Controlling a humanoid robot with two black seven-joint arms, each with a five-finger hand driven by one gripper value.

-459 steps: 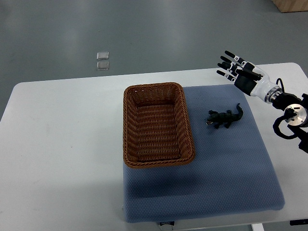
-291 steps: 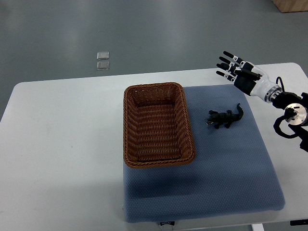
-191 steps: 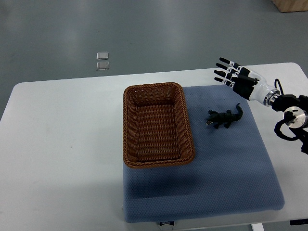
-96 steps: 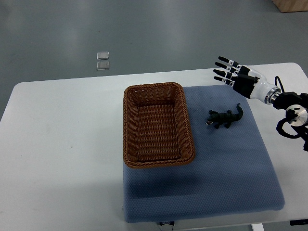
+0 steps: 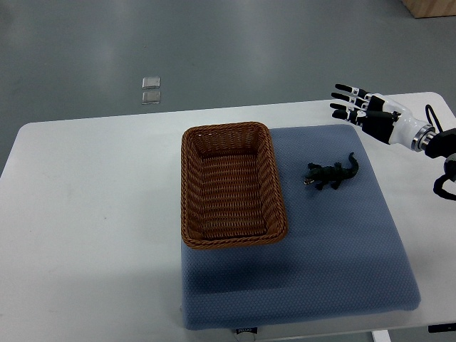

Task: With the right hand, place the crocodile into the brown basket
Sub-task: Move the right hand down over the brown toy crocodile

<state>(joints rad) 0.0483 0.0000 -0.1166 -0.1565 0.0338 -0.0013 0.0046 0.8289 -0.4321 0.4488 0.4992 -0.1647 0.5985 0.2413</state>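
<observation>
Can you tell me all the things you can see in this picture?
white table: one, white, under everything
blue padded mat: one, blue, on the table's right part
brown woven rectangular basket: one, brown, empty, on the mat's left edge
dark toy crocodile: one, dark green-black, on the mat, right of the basket
small square tiles: two, grey, on the floor beyond the table
right hand: one, black and white, fingers spread, above the mat's far right corner

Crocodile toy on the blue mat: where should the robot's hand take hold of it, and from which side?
Probably the thick trunk of the crocodile, between its legs, coming down from above. It lies flat on the blue mat, its thin tail end nearest the open right hand, so the fingers could close across its broadest, steadiest part.
</observation>
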